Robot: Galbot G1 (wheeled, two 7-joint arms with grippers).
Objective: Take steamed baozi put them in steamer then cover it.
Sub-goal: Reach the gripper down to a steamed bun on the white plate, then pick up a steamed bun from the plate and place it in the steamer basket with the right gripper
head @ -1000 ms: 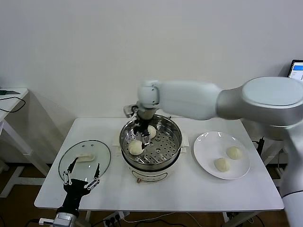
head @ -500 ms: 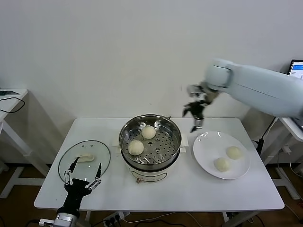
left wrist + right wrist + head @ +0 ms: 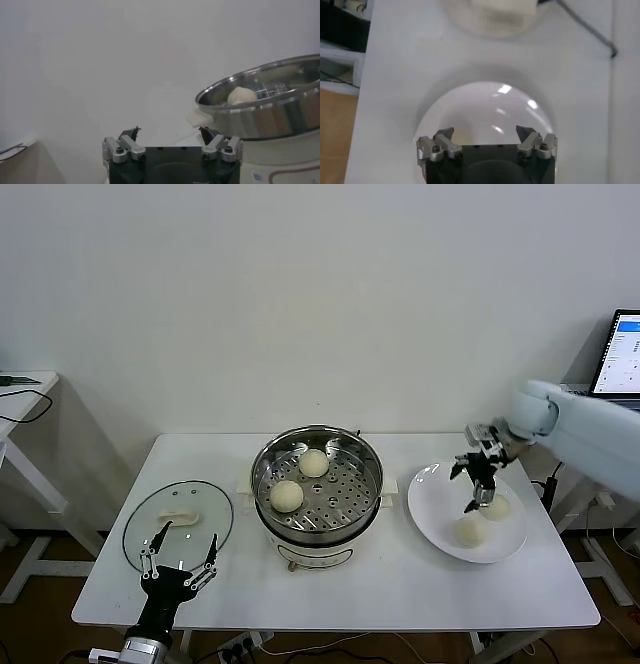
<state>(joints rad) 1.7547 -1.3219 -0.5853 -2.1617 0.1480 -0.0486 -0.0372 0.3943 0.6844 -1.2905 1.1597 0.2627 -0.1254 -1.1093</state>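
The steamer (image 3: pixel 322 531) stands mid-table with two steamed baozi on its perforated tray, one at the back (image 3: pixel 314 463) and one at the front left (image 3: pixel 287 496). Another two baozi (image 3: pixel 496 508) (image 3: pixel 468 531) lie on the white plate (image 3: pixel 432 496) to the right. My right gripper (image 3: pixel 478 481) hangs open and empty just above the plate, close to the rear bun; its wrist view shows the plate (image 3: pixel 485 110) under the open gripper (image 3: pixel 485 133). The cover (image 3: pixel 150 529) lies flat at the left. My left gripper (image 3: pixel 180 552) waits open at the front edge beside it.
The left wrist view looks across the table at the steamer's side (image 3: pixel 265 117) with one baozi (image 3: pixel 241 95) showing over the rim. A laptop (image 3: pixel 624 352) stands off the table's right end. A small side table (image 3: pixel 20 399) is at far left.
My right arm has swung from over the steamer to the right and come down over the plate; the steamer still holds two buns. The left arm has barely shifted.
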